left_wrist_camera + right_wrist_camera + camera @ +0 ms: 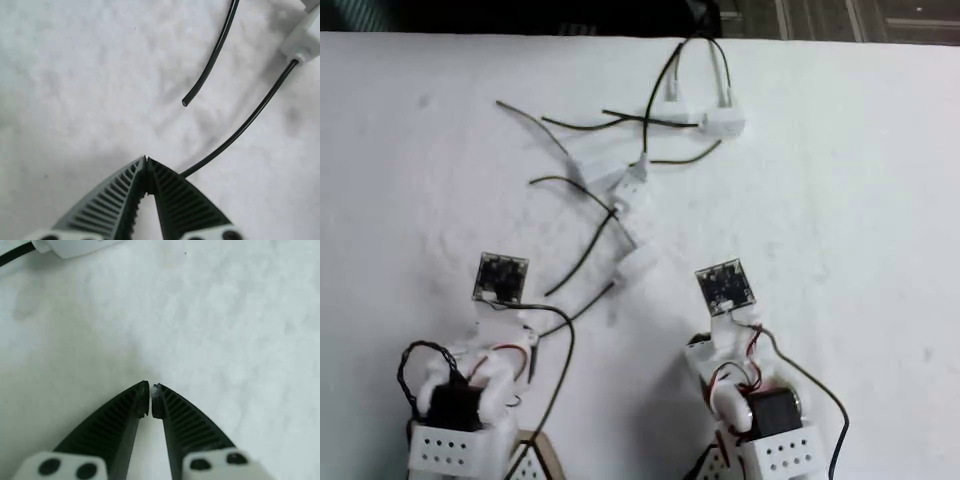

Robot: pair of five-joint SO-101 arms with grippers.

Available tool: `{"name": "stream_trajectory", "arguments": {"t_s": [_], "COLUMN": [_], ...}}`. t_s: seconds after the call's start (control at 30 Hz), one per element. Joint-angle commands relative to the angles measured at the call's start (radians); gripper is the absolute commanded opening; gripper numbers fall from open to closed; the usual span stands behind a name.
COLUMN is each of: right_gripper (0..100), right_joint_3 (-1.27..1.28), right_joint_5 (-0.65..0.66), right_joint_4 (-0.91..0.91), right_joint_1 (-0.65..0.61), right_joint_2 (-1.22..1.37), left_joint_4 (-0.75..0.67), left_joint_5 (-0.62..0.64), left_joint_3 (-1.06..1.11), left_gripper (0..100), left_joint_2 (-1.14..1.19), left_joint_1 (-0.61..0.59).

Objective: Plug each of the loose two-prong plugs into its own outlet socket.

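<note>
Plug [75, 246] ahead of closed right tool [150, 401], apart.

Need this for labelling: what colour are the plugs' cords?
Black cords, clearest in left wrist view.

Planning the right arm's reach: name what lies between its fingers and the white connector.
Bare table up to the white connector, per right wrist view.

Plugs [636, 265] and cords [582, 250] on table [860, 180], beyond left arm [470, 390] and right arm [750, 400].
</note>
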Motion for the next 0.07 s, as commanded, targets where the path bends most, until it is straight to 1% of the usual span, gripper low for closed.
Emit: {"name": "stream_trajectory", "arguments": {"t_s": [0.0,0.03], "right_gripper": [1.8,1.8], "right_joint_3": [0.009,0.009], "right_joint_5": [-0.009,-0.009], "right_joint_4": [0.004,0.004], "right_joint_1": [0.01,0.01], "right_joint_2": [-0.004,-0.004], "left_joint_4": [0.005,0.005], "left_joint_5": [0.003,0.003], "left_joint_3": [-0.005,-0.005], "left_gripper": [2,2], "left_joint_2": [-0.005,-0.005], "left_joint_1": [-0.002,-0.002]}}
